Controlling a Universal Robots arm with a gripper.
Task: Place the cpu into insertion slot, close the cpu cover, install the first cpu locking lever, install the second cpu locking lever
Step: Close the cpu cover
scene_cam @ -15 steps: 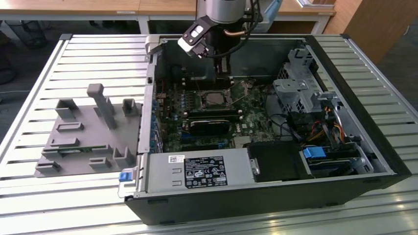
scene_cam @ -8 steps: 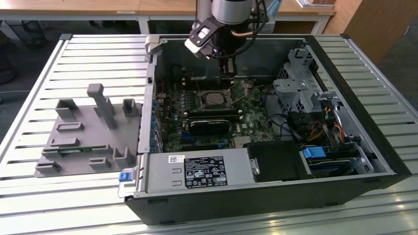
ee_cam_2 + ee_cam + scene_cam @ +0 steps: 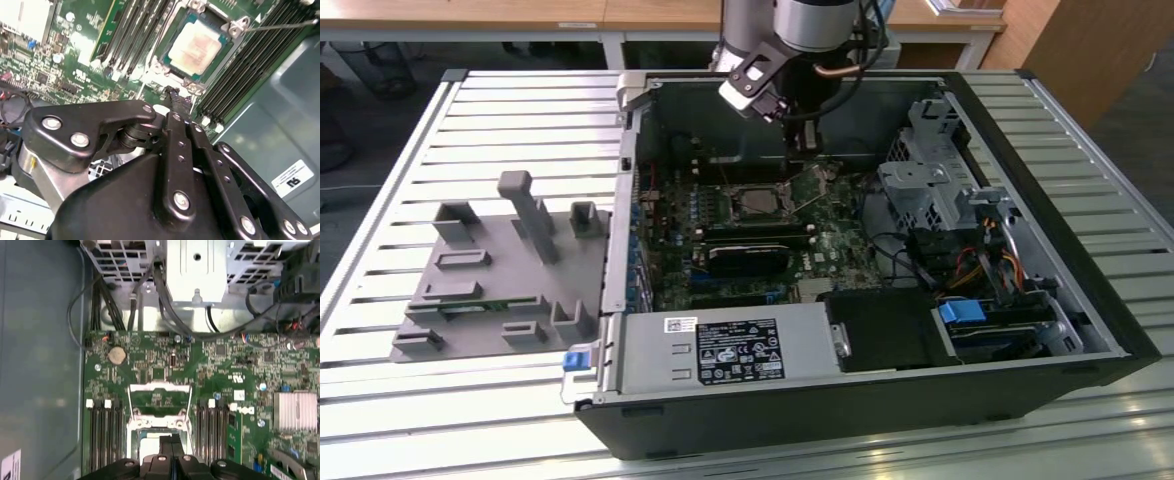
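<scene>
My claw – pinched narrow – hangs at one o'clock from the insertion slot in the exterior view; the cpu lies inside.

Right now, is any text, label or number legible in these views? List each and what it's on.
Power supply label: print too small to read.
Small white sticker beside it: too small to read.
Case wall sticker: blurred, unreadable.
Motherboard markings: too small to read.
Nothing else carries text; none is legible.
</scene>
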